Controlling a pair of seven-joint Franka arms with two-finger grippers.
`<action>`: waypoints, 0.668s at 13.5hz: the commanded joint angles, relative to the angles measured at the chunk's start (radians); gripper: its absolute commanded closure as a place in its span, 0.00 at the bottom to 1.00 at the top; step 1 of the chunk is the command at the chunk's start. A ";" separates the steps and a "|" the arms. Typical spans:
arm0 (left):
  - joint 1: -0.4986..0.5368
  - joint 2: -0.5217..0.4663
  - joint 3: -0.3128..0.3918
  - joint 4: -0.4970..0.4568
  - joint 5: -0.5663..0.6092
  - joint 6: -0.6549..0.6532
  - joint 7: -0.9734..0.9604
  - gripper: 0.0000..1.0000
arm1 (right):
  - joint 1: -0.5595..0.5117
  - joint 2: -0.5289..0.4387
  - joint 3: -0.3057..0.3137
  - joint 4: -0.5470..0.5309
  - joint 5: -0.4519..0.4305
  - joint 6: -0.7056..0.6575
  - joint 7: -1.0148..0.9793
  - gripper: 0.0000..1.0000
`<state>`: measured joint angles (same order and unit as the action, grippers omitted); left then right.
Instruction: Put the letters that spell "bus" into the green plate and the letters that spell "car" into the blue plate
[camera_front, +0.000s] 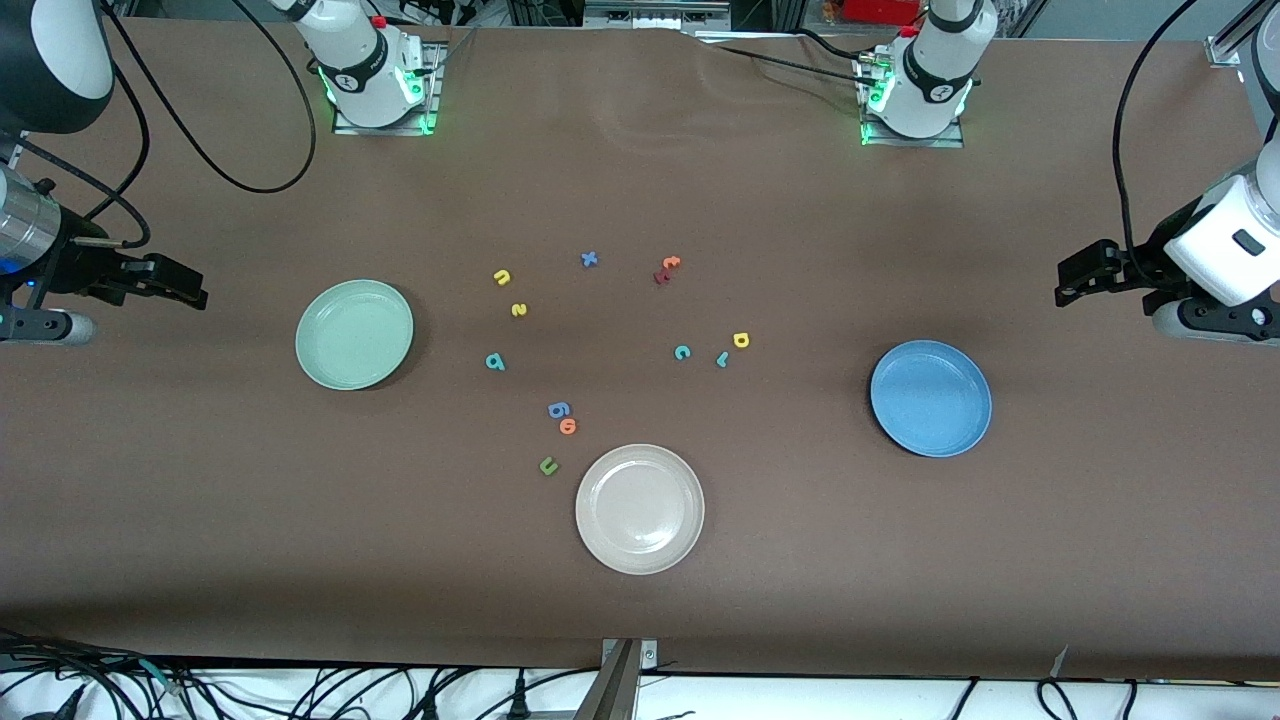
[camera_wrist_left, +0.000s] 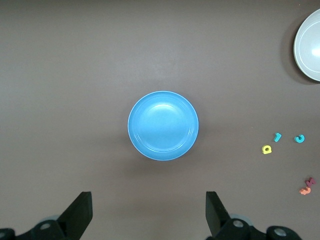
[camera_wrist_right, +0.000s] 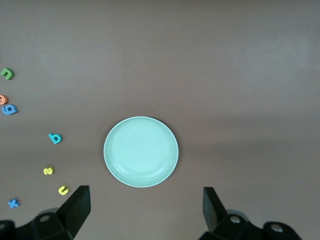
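From the front view you see the green plate (camera_front: 354, 334), pale mint and empty, toward the right arm's end of the table, and the blue plate (camera_front: 931, 398), bright and empty, toward the left arm's end. Between them lie the tiny foam letters: yellow "u" (camera_front: 502, 277), yellow "s" (camera_front: 518, 310) and teal "b" (camera_front: 495, 362) near the green plate; teal "c" (camera_front: 682, 352), teal "r" (camera_front: 722, 360) and yellow "a" (camera_front: 741, 340) closer to the blue one. A beige-white plate (camera_front: 640, 509) sits nearest the front edge. The left gripper (camera_front: 1075, 280) and right gripper (camera_front: 185, 285) hang at the table's two ends.

In the left wrist view, your left gripper (camera_wrist_left: 149, 212) has its fingers spread wide, holding nothing, above the blue plate (camera_wrist_left: 163, 125).

In the right wrist view, the right gripper (camera_wrist_right: 146, 210) is likewise spread and empty over the green plate (camera_wrist_right: 141, 151).
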<state>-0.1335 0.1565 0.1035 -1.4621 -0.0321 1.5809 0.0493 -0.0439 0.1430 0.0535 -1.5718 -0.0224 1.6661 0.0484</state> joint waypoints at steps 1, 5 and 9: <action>0.000 0.012 0.001 0.026 -0.009 -0.010 0.024 0.00 | 0.004 0.010 -0.003 0.027 -0.002 -0.020 -0.001 0.01; 0.000 0.012 0.001 0.026 -0.009 -0.010 0.026 0.00 | 0.004 0.010 -0.003 0.027 -0.002 -0.022 -0.001 0.01; 0.000 0.012 0.001 0.026 -0.006 -0.010 0.026 0.00 | 0.003 0.010 -0.003 0.013 -0.002 -0.022 0.010 0.01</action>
<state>-0.1335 0.1565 0.1030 -1.4621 -0.0321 1.5809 0.0517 -0.0440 0.1459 0.0527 -1.5718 -0.0224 1.6610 0.0492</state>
